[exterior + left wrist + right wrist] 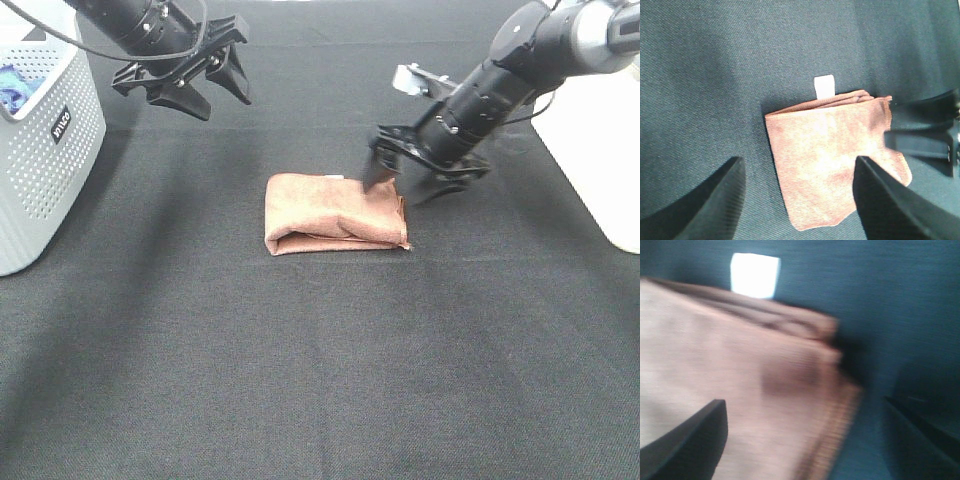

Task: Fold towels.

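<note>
The towel (pixel 335 213) lies folded into a small thick rectangle mid-table on the black cloth (pixel 320 380), white tag (pixel 823 86) poking out. It looks soft, light and limp, so I'd pinch a stacked hemmed corner to keep layers together. My right gripper (pixel 410 178) hovers wide open over its edge, holding nothing; my left gripper (pixel 200 85) hangs open and empty near the white basket (pixel 45 190)

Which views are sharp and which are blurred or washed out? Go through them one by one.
Exterior high: sharp and evenly lit, with soft shadows on the black cloth beside the folded towel. Left wrist: the towel is in focus, the white tag bright, the near fingers soft. Right wrist: blurred throughout, the tag blown out to plain white.
</note>
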`<action>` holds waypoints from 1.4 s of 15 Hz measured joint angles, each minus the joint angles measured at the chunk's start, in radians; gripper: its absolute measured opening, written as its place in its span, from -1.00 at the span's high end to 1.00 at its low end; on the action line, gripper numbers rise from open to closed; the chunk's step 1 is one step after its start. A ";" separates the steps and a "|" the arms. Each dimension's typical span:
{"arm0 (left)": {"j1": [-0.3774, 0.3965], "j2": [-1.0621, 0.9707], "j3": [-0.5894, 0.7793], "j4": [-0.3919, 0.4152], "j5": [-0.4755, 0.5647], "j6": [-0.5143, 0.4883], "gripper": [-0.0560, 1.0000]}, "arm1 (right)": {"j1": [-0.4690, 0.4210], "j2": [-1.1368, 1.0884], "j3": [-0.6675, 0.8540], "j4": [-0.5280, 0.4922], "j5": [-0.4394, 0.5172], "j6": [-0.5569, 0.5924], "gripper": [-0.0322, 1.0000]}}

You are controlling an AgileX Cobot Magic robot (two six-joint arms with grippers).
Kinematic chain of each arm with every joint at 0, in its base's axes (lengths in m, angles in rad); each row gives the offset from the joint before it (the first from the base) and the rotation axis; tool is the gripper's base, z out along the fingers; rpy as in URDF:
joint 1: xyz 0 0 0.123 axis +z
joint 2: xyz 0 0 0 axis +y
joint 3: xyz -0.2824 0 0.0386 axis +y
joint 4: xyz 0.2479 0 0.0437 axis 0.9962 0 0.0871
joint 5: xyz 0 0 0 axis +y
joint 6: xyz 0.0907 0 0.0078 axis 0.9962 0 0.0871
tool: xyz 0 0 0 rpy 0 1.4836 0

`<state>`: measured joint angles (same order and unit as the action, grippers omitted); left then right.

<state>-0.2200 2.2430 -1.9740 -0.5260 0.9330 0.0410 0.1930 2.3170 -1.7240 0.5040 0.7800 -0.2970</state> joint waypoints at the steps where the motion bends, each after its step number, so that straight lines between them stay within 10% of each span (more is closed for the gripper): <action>1: 0.000 0.000 0.000 0.003 0.000 0.000 -0.24 | 0.000 0.000 0.000 -0.051 0.000 0.034 -0.54; 15: 0.000 -0.317 0.005 0.425 0.279 -0.004 -0.24 | 0.000 -0.377 0.015 -0.195 0.422 0.184 -0.54; 21: 0.000 -0.701 0.436 0.491 0.280 -0.041 -0.25 | 0.000 -0.719 0.300 -0.258 0.426 0.193 -0.54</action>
<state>-0.2200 1.5420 -1.5380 -0.0350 1.2130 0.0000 0.1930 1.5980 -1.4240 0.2460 1.2060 -0.1040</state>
